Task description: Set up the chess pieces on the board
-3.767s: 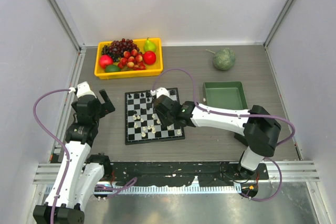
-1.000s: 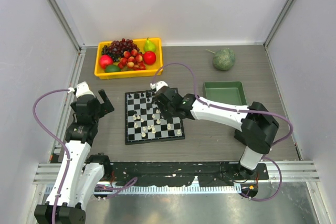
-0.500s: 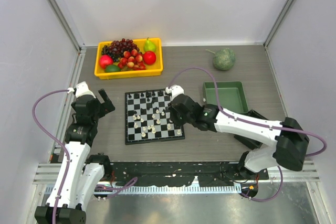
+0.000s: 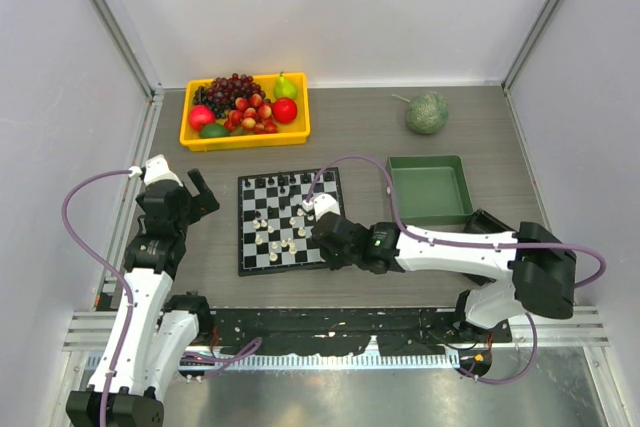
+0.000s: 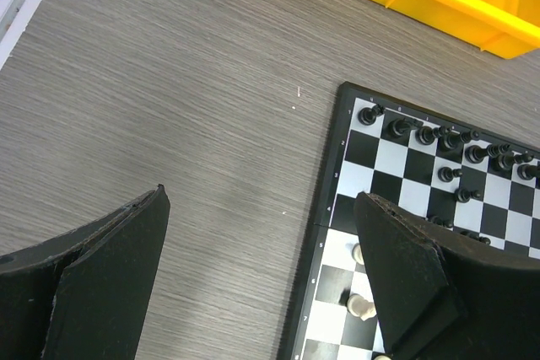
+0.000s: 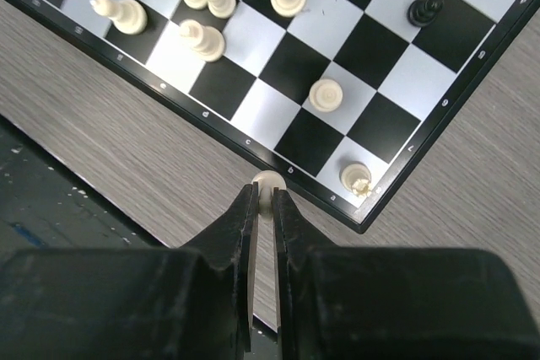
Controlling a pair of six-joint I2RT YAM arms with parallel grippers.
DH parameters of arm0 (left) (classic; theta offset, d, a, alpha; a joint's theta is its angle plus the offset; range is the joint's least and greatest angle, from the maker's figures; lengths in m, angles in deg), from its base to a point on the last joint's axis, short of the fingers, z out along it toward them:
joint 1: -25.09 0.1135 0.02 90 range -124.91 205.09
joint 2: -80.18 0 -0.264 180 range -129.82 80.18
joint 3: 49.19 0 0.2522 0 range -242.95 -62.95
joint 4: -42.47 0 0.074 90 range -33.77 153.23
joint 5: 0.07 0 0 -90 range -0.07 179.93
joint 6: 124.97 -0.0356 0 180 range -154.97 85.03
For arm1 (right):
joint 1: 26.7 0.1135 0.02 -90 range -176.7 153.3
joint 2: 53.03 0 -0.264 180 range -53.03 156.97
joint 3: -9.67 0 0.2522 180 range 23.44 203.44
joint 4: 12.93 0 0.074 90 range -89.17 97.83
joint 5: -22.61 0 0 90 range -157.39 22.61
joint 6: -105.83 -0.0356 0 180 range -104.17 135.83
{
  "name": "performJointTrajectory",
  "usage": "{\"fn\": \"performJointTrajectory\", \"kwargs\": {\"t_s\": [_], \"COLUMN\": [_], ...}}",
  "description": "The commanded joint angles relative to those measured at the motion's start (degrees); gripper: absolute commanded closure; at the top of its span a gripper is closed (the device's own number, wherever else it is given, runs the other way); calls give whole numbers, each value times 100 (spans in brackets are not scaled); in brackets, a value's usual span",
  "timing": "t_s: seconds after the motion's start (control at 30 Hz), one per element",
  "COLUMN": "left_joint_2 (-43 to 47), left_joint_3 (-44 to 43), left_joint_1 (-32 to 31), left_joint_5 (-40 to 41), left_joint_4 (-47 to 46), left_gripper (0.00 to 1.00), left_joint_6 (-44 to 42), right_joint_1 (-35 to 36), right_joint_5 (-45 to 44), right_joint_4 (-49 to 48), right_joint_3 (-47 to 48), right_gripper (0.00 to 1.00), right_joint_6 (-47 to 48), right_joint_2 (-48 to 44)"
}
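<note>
The chessboard (image 4: 292, 220) lies mid-table with black pieces (image 5: 447, 137) along its far rows and cream-white pieces (image 6: 202, 40) scattered on its near half. My right gripper (image 6: 267, 196) is shut on a cream-white piece (image 6: 268, 181) and holds it over the board's near border by the right corner. In the top view the right gripper (image 4: 326, 243) is at the board's near right part. My left gripper (image 5: 261, 267) is open and empty over the bare table just left of the board (image 5: 337, 174); it also shows in the top view (image 4: 195, 197).
A yellow tray (image 4: 245, 112) of fruit stands behind the board. An empty green tray (image 4: 428, 187) sits right of the board and a green melon (image 4: 426, 112) at the far right. The table's near edge has a black rail (image 4: 330, 322).
My right gripper has moved from the middle of the board's right side toward me to its near right corner, carrying a cream-white piece. The left arm has not moved.
</note>
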Motion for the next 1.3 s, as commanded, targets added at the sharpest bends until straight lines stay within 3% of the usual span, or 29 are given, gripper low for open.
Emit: {"fn": "performJointTrajectory", "kwargs": {"t_s": [0.0, 0.87, 1.27], "left_joint_2": [7, 16, 33], "left_joint_3": [26, 79, 96], "left_joint_1": [31, 31, 48], "left_joint_5": [-7, 46, 54], "left_joint_4": [-281, -272, -264], "left_gripper": [1, 1, 1], "left_joint_6": [61, 17, 17], "right_joint_1": [46, 11, -25], "right_joint_5": [-323, -771, -780], "right_joint_4": [-251, -498, -471], "right_joint_3": [-19, -89, -28], "right_gripper": [91, 89, 82], "right_joint_6": [-131, -421, -474], "right_joint_2": [154, 734, 945]}}
